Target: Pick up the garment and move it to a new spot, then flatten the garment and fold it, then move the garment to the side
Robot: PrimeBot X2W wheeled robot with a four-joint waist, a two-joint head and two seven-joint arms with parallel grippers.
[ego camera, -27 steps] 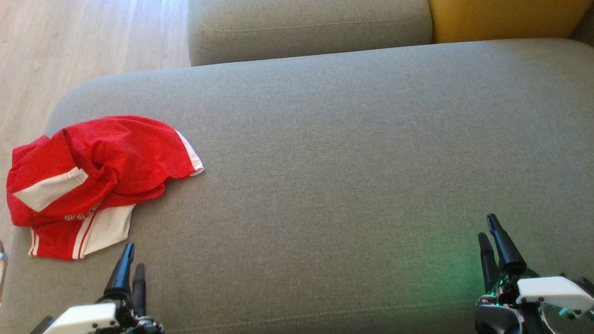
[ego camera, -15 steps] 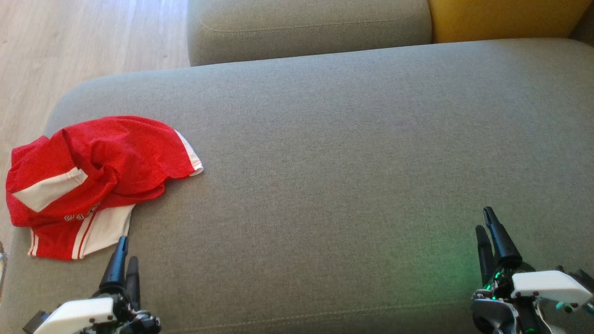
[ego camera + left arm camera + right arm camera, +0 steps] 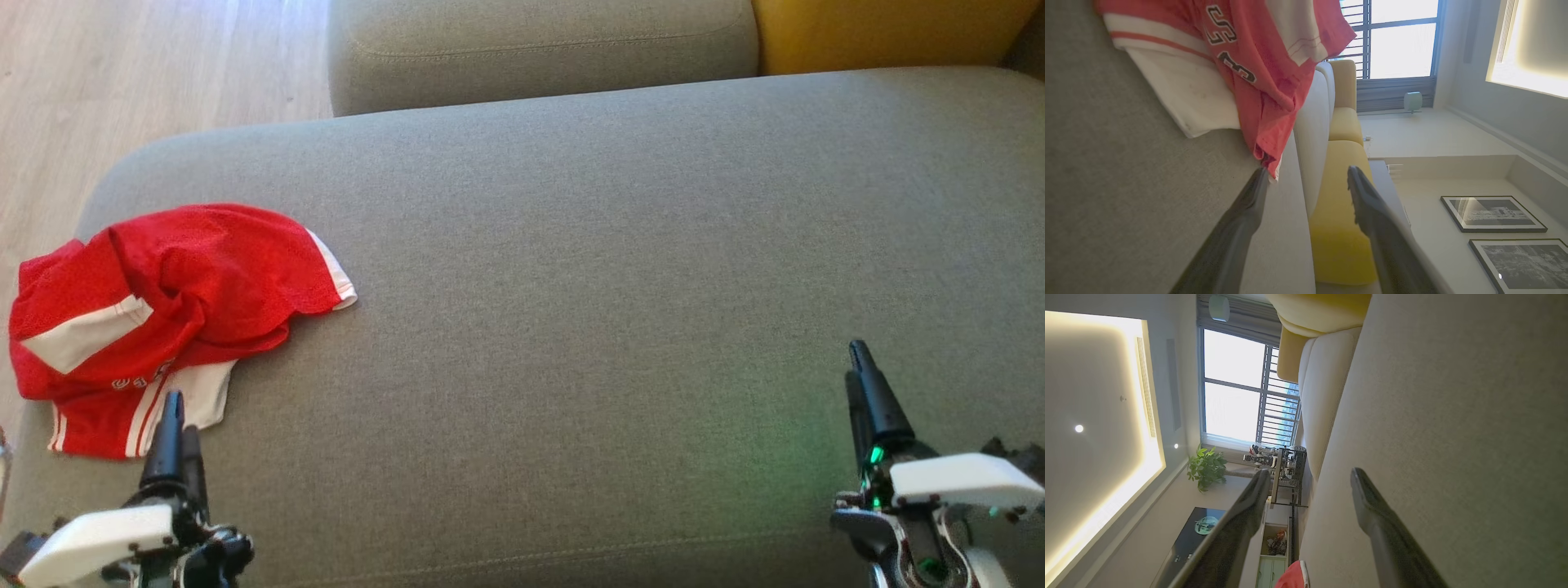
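One shirt (image 3: 188,286), red, with white side panels, white sleeve trim and thin stripes at the hem; white-edged dark lettering across it in the left wrist view. Crumpled in a loose heap, folded over itself, one sleeve pointing towards the middle of the seat. Lying at the left end of the grey sofa seat (image 3: 571,327), close to its left edge.

Two pairs of fingers, four in all. Left fingers (image 3: 175,433) spread apart and empty, tips at the near hem of the shirt, over the white panel in the head view. In the left wrist view, one tip right at a red corner of cloth; touching or not, impossible to tell. Right fingers (image 3: 865,392) also spread apart and empty, above bare seat at the right end, well apart from the shirt.

Beyond the seat, one grey back cushion (image 3: 539,49) and one yellow cushion (image 3: 882,33) beside it. Pale wooden floor (image 3: 147,73) off the left end. Two framed pictures (image 3: 1494,214) on a wall in the left wrist view. Bare grey fabric between the right fingers and the shirt.
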